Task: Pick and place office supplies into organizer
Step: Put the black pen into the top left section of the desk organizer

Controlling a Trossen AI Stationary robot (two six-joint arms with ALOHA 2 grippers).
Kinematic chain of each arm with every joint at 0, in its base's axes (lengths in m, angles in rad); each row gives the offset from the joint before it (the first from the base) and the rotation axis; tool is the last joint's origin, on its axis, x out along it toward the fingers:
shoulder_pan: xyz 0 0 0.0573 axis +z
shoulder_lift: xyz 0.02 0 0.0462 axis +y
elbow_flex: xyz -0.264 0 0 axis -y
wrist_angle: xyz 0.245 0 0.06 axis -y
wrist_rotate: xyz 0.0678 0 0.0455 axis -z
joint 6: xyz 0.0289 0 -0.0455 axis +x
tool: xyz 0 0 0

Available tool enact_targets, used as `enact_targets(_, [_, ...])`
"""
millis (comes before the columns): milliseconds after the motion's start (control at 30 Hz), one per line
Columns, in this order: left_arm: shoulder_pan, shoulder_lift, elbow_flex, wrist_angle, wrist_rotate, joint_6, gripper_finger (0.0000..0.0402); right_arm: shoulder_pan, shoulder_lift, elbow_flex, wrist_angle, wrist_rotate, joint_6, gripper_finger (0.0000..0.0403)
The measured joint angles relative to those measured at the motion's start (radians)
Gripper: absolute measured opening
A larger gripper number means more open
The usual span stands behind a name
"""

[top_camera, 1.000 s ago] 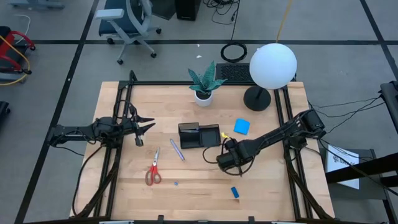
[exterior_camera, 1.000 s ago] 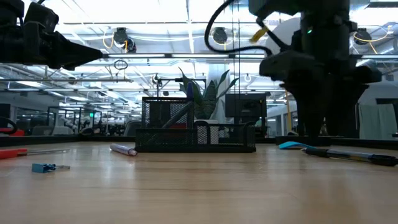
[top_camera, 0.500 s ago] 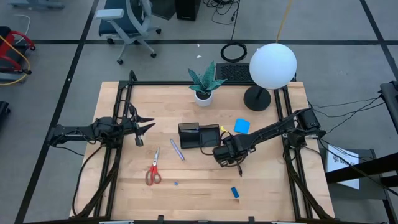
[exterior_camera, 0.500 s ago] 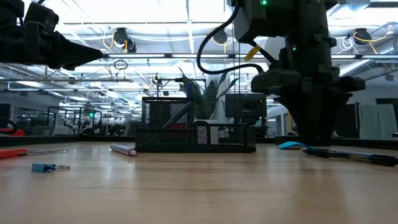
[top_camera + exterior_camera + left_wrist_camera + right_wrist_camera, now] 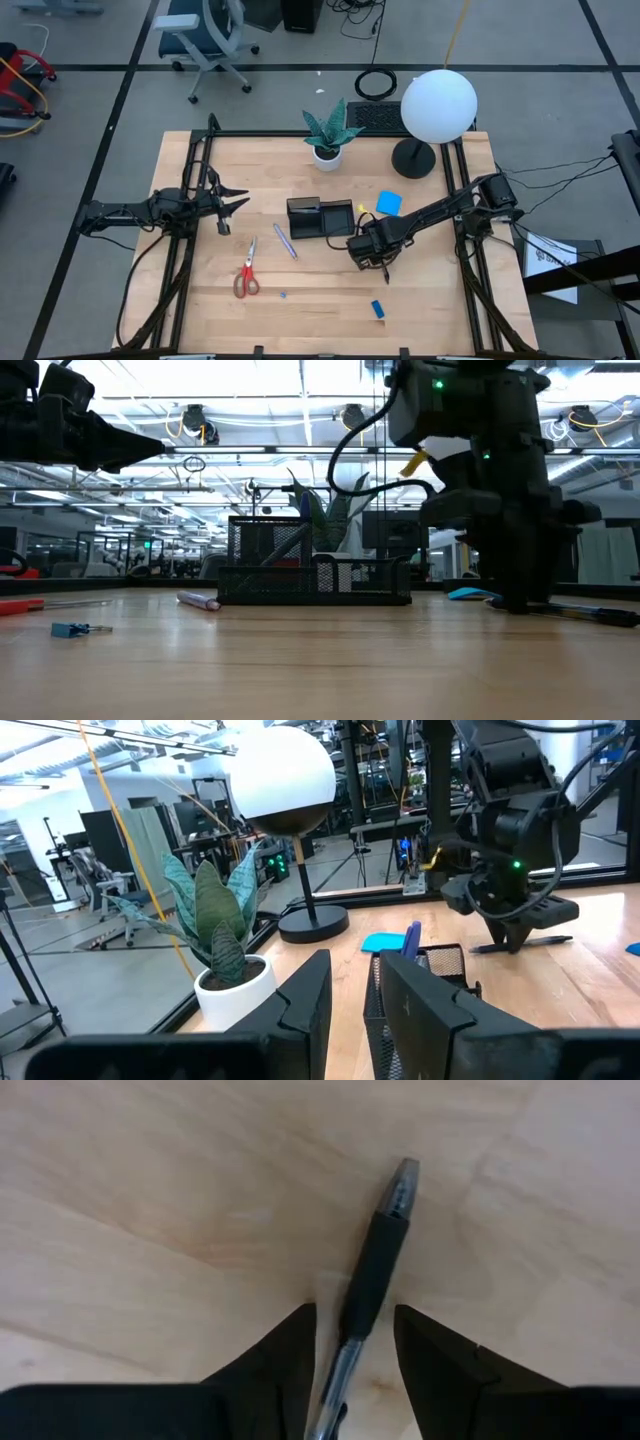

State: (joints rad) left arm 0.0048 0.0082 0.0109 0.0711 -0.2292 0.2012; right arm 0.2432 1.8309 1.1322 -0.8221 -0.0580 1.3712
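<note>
Since the earlier frame, your right gripper (image 5: 352, 1342) has dropped almost straight down to the table just right of the organizer and nearer you. Its fingers (image 5: 275, 1355) now straddle a dark pen (image 5: 368, 1290) lying flat on the wood; narrow gaps show on both sides, so the jaws are closing but not yet clamped on it.

Your left gripper (image 5: 232, 199) hangs well left of the organizer, empty, its fingers slightly parted.

The organizer, a black mesh tray, stands at the table's middle, with one blue-tipped pen (image 5: 411, 938) already upright in its taller compartment.

Most of the work looks undone. Left of the organizer, a purple pen (image 5: 286, 241) lies just beside it and red-handled scissors (image 5: 246, 274) lie farther out and nearer you. Right of it, away from you, sits the blue note pad (image 5: 389, 204). A small blue block (image 5: 378, 308) sits right of it, well toward you.
</note>
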Motion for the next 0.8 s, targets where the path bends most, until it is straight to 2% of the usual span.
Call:
enact_targets(233, [0.000, 0.000, 0.000, 0.001, 0.000, 0.000, 0.0097, 0.000, 0.000, -0.033, 0.054, -0.001, -0.032, 0.0121])
enact_targets(333, [0.000, 0.000, 0.000, 0.001, 0.000, 0.000, 0.0097, 0.000, 0.001, -0.033, 0.057, -0.001, -0.060, 0.0092])
enact_targets(500, [0.000, 0.000, 0.000, 0.000, 0.000, 0.000, 0.0097, 0.000, 0.002, -0.034, 0.066, -0.002, -0.116, 0.0022])
enact_targets(800, [0.000, 0.000, 0.000, 0.000, 0.000, 0.000, 0.0097, 0.000, -0.012, -0.035, 0.077, -0.001, -0.136, 0.0023])
